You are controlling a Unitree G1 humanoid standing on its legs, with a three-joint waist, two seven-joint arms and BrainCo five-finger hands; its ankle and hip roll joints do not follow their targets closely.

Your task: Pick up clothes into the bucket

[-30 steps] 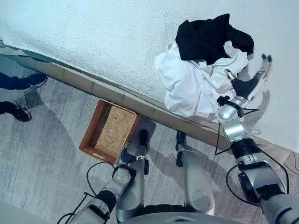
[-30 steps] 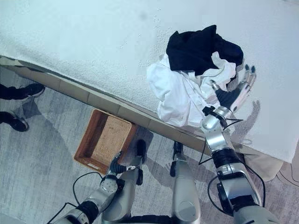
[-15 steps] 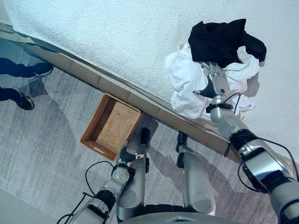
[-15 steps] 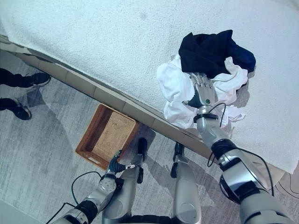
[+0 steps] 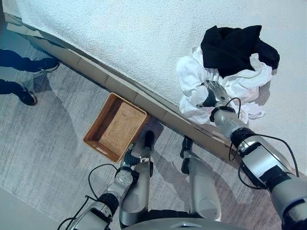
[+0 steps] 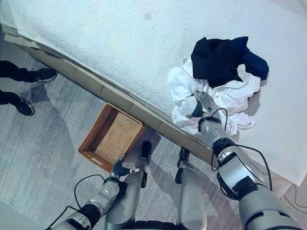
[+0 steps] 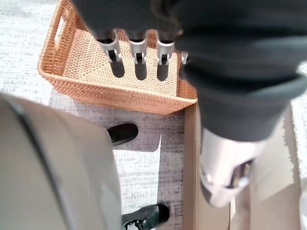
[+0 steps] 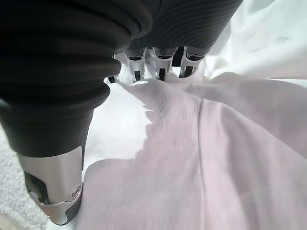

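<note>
Lying on the pale bed [image 5: 120, 33], the white garment [image 5: 192, 86] sits heaped under a black garment [image 5: 235, 45], and the right hand [image 5: 214, 92] rests on the white cloth; whether its fingers [image 8: 160, 69], sunk in the folds, grip cannot be told. The left hand [image 7: 139, 48] hangs low by the floor, fingers relaxed and holding nothing, next to the wicker basket [image 5: 115, 127] standing beside the bed's edge.
</note>
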